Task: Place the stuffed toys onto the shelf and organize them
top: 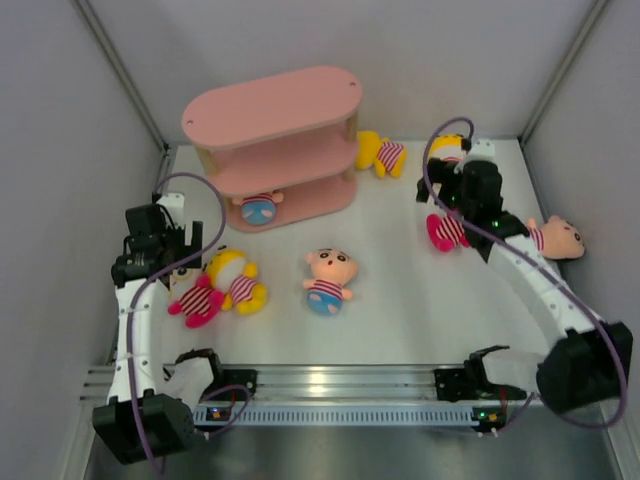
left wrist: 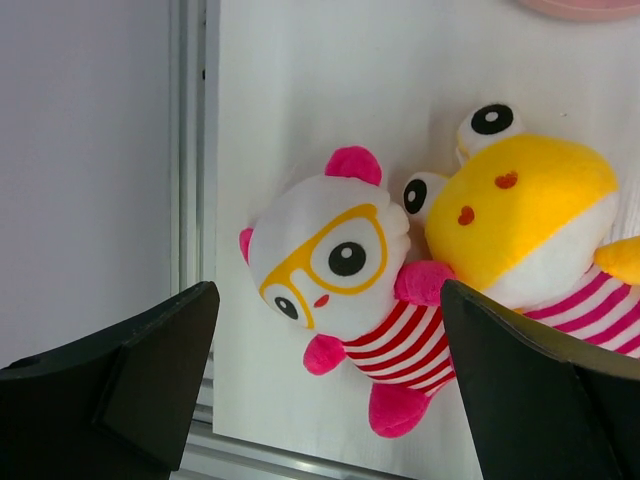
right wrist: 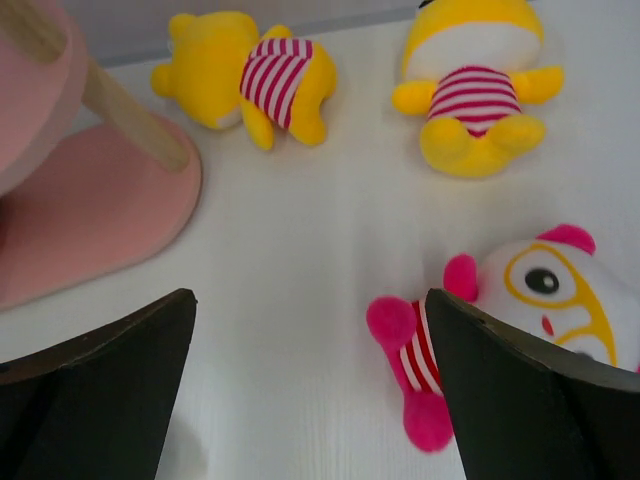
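The pink shelf [top: 275, 150] stands at the far side of the desk [top: 400, 320]. One blue-marked toy [top: 260, 209] lies on its lowest board, at the front edge. Just to the right of the shelf a yellow toy [right wrist: 250, 80] lies on the desk, and further right lies a second yellow toy [right wrist: 478, 90]. Nearer than these, well to the right of the shelf, lies a pink-limbed toy with yellow glasses [right wrist: 520, 320]. The right claw [right wrist: 308, 300] hangs over the desk beside it, jaws wide apart, holding nothing. In front of the shelf, to the left, another pink-limbed toy [left wrist: 335, 255] lies touching a big-eyed yellow toy [left wrist: 520, 220]. The left claw [left wrist: 328, 300] hangs above them, spread wide and empty. A peach-faced toy [top: 328, 278] lies in front of the shelf, and one more peach-faced toy [top: 558, 238] lies far to its right.
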`<control>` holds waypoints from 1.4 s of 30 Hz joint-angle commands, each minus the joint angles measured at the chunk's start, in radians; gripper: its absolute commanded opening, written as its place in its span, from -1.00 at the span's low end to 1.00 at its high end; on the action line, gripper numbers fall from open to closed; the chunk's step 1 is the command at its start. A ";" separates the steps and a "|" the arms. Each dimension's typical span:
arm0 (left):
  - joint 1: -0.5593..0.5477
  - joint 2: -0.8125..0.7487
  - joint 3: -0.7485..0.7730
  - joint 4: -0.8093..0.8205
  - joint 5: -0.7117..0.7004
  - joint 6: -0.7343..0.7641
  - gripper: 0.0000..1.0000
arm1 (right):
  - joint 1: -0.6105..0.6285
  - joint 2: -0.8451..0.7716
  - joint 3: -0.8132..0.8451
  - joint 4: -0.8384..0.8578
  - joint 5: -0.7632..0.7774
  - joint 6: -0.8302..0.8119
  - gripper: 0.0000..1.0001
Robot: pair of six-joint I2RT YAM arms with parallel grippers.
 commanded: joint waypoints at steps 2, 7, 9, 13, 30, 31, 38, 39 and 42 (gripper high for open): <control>0.005 0.024 0.022 0.028 -0.031 -0.003 0.98 | -0.133 0.344 0.299 0.097 -0.270 0.029 0.93; 0.003 0.066 0.023 0.028 -0.085 0.037 0.97 | -0.138 0.731 0.657 0.038 -0.348 -0.034 0.75; 0.003 0.082 0.026 0.027 -0.084 0.046 0.98 | -0.140 0.813 0.731 0.003 -0.333 -0.012 0.75; 0.003 0.123 0.034 0.025 -0.055 0.052 0.98 | -0.176 0.922 0.830 -0.060 -0.134 0.046 0.78; 0.003 0.249 0.074 0.013 0.033 0.034 0.98 | -0.364 0.988 0.781 -0.061 -0.103 0.002 0.88; 0.003 0.252 0.075 0.013 0.028 0.035 0.98 | -0.364 0.997 0.781 -0.063 -0.106 0.006 0.88; 0.003 0.254 0.077 0.013 0.019 0.034 0.98 | -0.384 1.063 0.762 -0.011 -0.239 0.072 0.47; 0.003 0.254 0.077 0.013 0.018 0.034 0.97 | -0.387 1.066 0.769 -0.006 -0.260 0.077 0.10; 0.003 0.248 0.077 0.013 0.010 0.035 0.97 | -0.393 1.028 0.761 0.005 -0.273 0.080 -0.75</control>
